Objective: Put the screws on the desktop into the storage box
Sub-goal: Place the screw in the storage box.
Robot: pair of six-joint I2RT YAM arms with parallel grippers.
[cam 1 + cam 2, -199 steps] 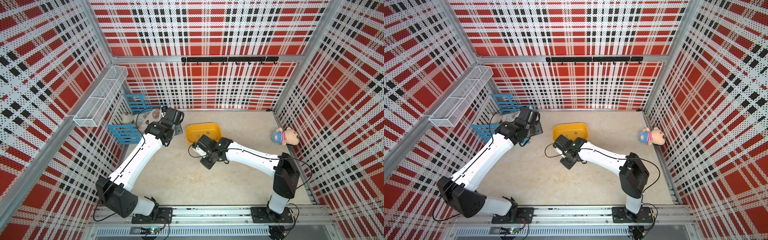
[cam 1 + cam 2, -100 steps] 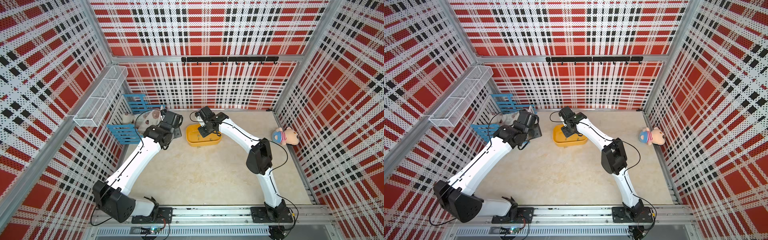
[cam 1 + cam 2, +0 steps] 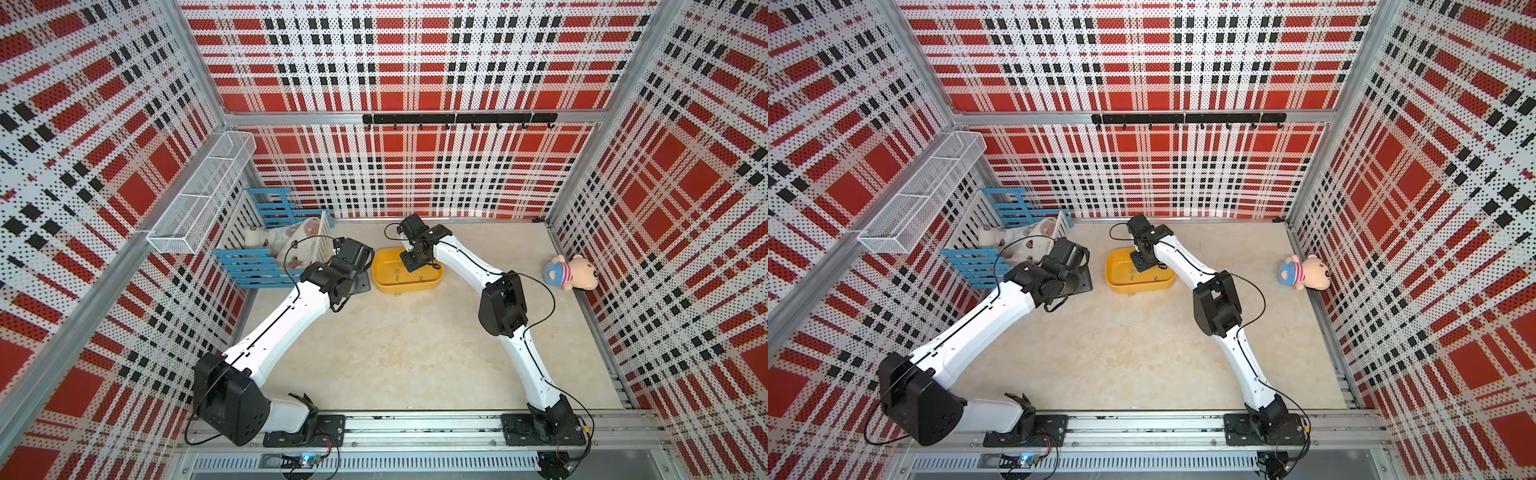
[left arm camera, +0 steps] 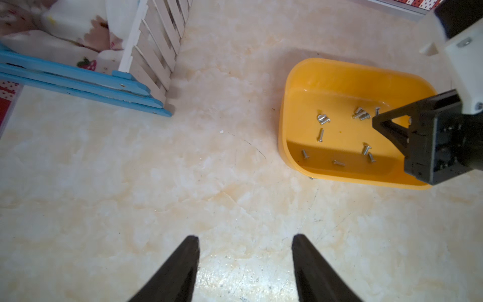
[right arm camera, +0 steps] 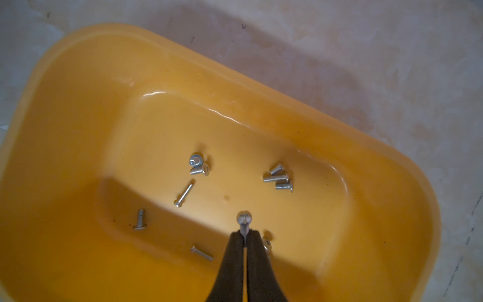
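Right gripper [image 5: 244, 235] pinches one screw [image 5: 244, 218] above the storage box [image 5: 78, 78]; other screws [image 5: 278, 179] lie scattered inside. Left gripper [image 4: 245, 243] hangs parted, holding nothing, over the desktop [image 4: 183, 183].

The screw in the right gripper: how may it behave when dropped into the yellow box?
Pinched by its thin shank in the right gripper, the screw may slip or pivot. Its round head probably lets it roll; the storage box walls should contain it.

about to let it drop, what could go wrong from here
1. The right gripper pinches the held screw only by the end of its shank above the tub; it could slip early or bounce out.
2. A loose screw lies on the desktop right beside the tub's outer wall; grabbing it may shove the tub.
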